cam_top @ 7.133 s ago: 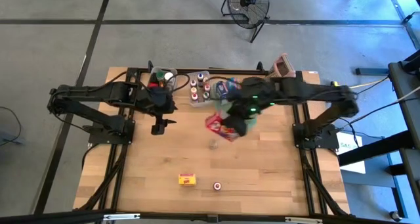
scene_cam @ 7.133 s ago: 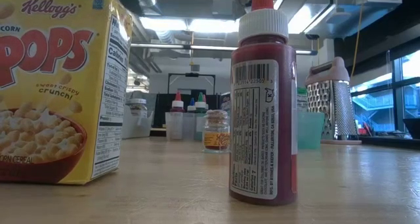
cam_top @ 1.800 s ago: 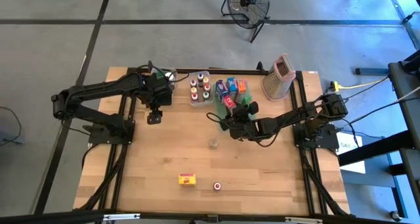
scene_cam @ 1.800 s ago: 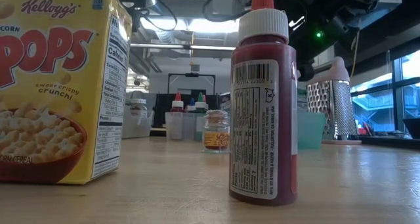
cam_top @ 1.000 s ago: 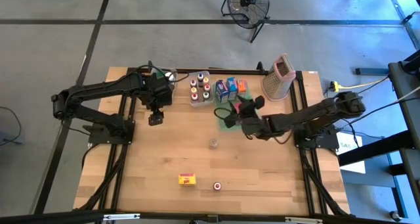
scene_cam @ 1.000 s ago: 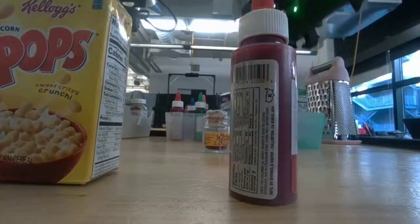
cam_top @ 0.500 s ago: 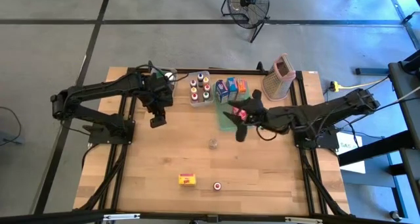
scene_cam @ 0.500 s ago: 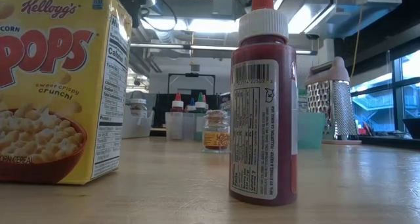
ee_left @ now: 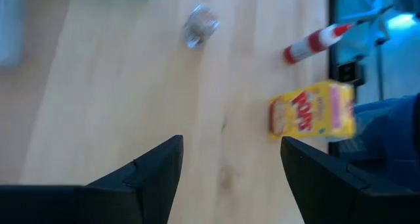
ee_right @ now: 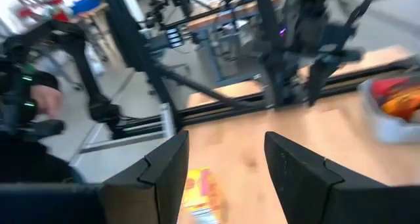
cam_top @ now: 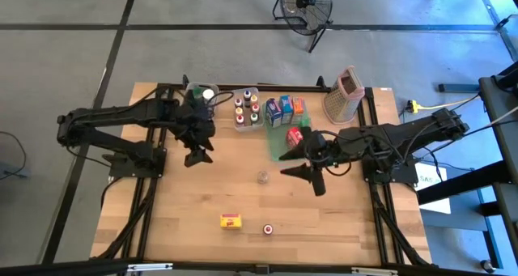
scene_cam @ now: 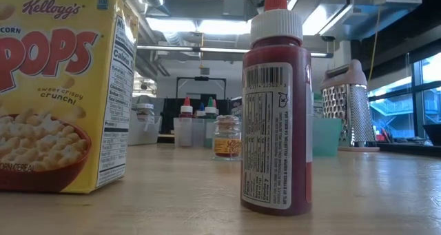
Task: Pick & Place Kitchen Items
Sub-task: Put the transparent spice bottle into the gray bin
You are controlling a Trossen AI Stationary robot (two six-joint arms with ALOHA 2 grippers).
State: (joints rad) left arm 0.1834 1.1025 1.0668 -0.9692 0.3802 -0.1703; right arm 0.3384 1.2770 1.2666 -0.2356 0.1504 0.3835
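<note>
Groceries lie scattered over the wooden surface (cam_top: 202,203) in the high view: a yellow cereal carton (cam_top: 231,221) and a red-capped sauce bottle (cam_top: 267,228) sit near each other in the lower middle of the frame, a small clear spice jar (cam_top: 262,176) stands alone at the centre, and a red carton (cam_top: 295,136) rests on the flat green tray (cam_top: 275,145) just right of centre. Above the tray, blue and orange cartons (cam_top: 283,107) stand side by side, and to their left a clear bin (cam_top: 247,109) holds little jars with coloured caps. The tall box grater (cam_top: 344,94) stands at the upper right. The left pincer (cam_top: 199,155) hangs over bare wood left of centre, its fingers parted and holding nothing, as the left wrist view shows. The right pincer (cam_top: 307,174) hovers just below and right of the tray, beside the red carton but not touching it, fingers spread with nothing between them.
</note>
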